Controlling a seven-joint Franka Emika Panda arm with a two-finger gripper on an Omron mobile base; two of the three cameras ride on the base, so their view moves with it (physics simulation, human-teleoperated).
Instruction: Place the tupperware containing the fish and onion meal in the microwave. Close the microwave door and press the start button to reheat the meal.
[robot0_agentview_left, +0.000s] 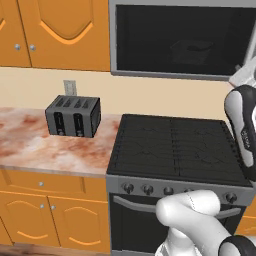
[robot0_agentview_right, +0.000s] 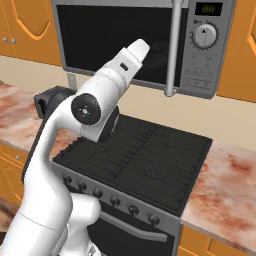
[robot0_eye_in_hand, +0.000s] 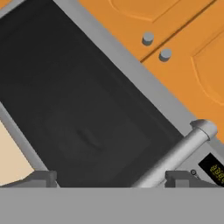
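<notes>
My two-finger gripper (robot0_eye_in_hand: 109, 177) stood wide open and empty, its dark tips spread either side of the long grey tubular bar handle (robot0_eye_in_hand: 175, 155) of the microwave door (robot0_eye_in_hand: 83, 100), a large black glass panel in a grey frame. That door sat shut against the wide grey metal microwave (robot0_agentview_right: 150, 45), mounted above the black stove with its row of knobs (robot0_agentview_right: 140, 165).

As I judged it, the first two steps were done. The door was closed, and behind the dark glass I could make out a faint low shape (robot0_agentview_left: 192, 50), most likely the shallow grey tupperware resting inside, though the tinting left it too dim to be sure. The small red-purple meal I could not pick out at all. What remained was pressing the start button.

The control panel (robot0_agentview_right: 205, 45) showed a round dial and a small lit display; which of the small buttons beneath was start I could not tell. A dark grey toaster (robot0_agentview_left: 73, 116) stood on the marbled counter, well apart.
</notes>
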